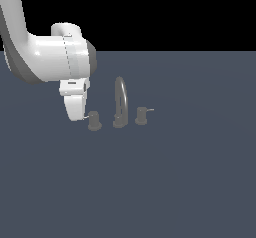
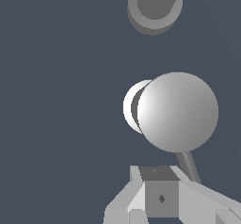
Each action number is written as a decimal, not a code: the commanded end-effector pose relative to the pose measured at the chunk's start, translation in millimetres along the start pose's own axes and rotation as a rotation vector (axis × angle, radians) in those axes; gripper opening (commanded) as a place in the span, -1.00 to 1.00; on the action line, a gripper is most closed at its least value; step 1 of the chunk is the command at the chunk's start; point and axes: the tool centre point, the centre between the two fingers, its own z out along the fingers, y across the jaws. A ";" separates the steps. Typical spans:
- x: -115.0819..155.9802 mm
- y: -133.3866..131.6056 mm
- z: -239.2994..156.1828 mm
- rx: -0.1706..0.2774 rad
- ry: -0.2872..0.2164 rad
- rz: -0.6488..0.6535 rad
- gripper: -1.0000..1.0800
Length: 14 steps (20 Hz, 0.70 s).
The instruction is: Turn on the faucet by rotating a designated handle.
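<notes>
Your handle (image 1: 93,121) sits on the desk (image 1: 190,182) at the exterior view's left of the arched spout (image 1: 120,102), its thin lever (image 2: 189,167) reaching toward the gripper (image 1: 76,113). Judge it rigid metal, smooth and probably slick; the round knob gives little purchase, so push or pinch the lever near its tip. You cannot tell how wide the gripper stands. The twin knob (image 1: 141,115) is not yours.

arm (image 1: 47,57): glossy white, rounded links | dark grey joint bands | gripper (image 1: 76,113): white, blocky
</notes>
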 end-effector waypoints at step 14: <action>13.7 41.2 -0.4 -0.017 0.000 -0.009 -1.00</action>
